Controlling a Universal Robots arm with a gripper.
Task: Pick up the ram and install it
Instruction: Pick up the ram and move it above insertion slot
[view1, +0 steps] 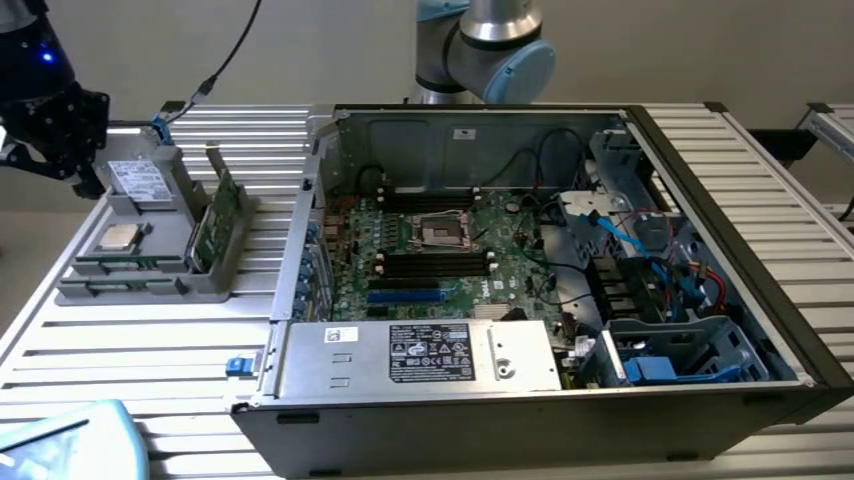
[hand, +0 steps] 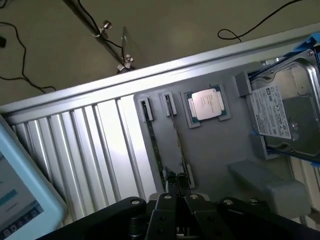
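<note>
Here's the black robot gripper (hand: 177, 186), hanging above the grey plastic parts tray (view1: 80, 292) over at the exterior view's left. It's closed, with nothing in it. The ram (hand: 156, 150), that thin dark-green stick, sits on edge in a narrow holder of the tray, near the square silver processor chip (hand: 207, 105).

To do this well, I'd say: line up along the stick, come straight down, grip its long faces at mid-length, and lift without twisting.

Counting now: what look like two sticks side by side in the tray, one processor, one silver hard drive (hand: 282, 110), one wide green card with a metal bracket (view1: 220, 225), one open black computer case (view1: 534, 435) and one light-blue tablet (hand: 20, 195).
</note>
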